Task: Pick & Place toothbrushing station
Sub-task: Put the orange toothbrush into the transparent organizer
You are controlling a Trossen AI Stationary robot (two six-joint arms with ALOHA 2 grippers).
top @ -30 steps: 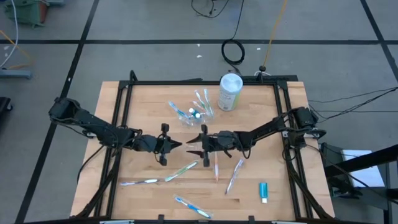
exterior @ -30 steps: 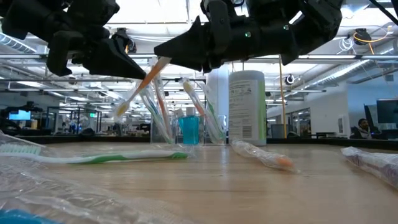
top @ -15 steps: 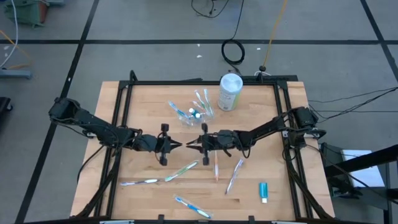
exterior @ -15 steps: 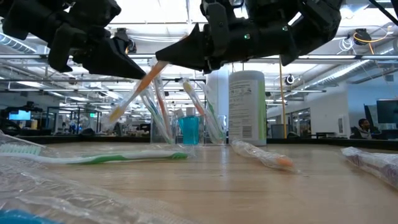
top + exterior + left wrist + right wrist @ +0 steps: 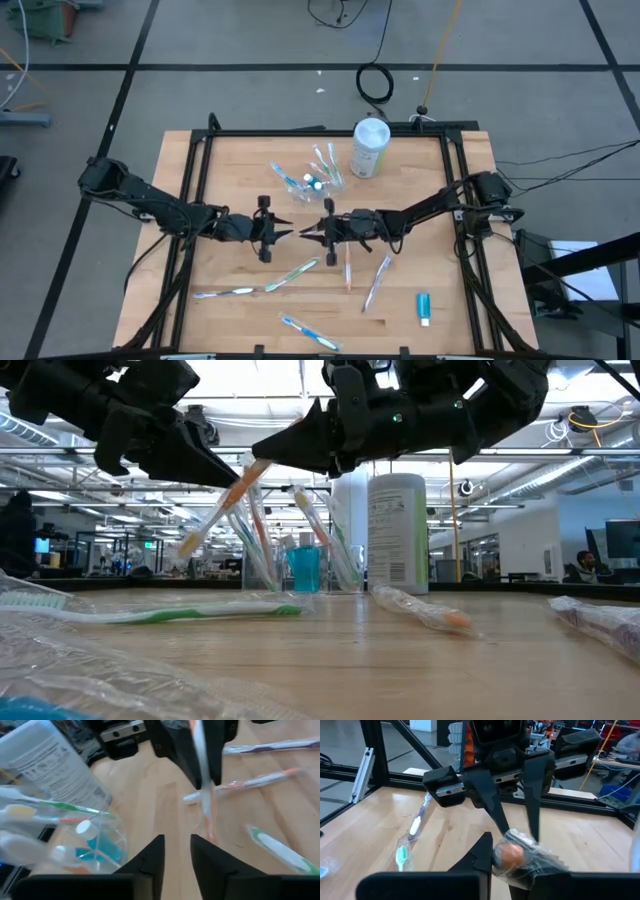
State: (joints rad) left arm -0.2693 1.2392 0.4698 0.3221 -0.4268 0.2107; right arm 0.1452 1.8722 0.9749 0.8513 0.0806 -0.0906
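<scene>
An orange-handled toothbrush [image 5: 222, 505] in clear wrap hangs in the air over the table's middle, between my two grippers. My right gripper [image 5: 309, 235] is shut on it. My left gripper [image 5: 286, 230] faces it from the table's left, open, its fingers [image 5: 150, 857] just short of the brush [image 5: 203, 795], touching nothing. The clear cup [image 5: 298, 184] stands farther back with several toothbrushes [image 5: 325, 160] and a blue tube [image 5: 303, 568] in it. My right gripper pinches the toothbrush's upper, orange end [image 5: 507, 854] between its two fingers, wrap and all. The fingers come level from the table's right. The brush slants down from them toward the left, its lower end [image 5: 187, 543] clear of the table.
A white-and-green canister [image 5: 369, 148] stands at the far edge beside the cup. Wrapped toothbrushes lie loose on the near half [image 5: 297, 271] [image 5: 225, 292] [image 5: 310, 331] [image 5: 377, 282], with a blue toothpaste tube [image 5: 424, 307] near the right front corner.
My right gripper has shut on the toothbrush's upper end. My left gripper, which was holding the brush, has then opened and let go. The brush's lower end has dipped a little; both arms have stayed in place.
</scene>
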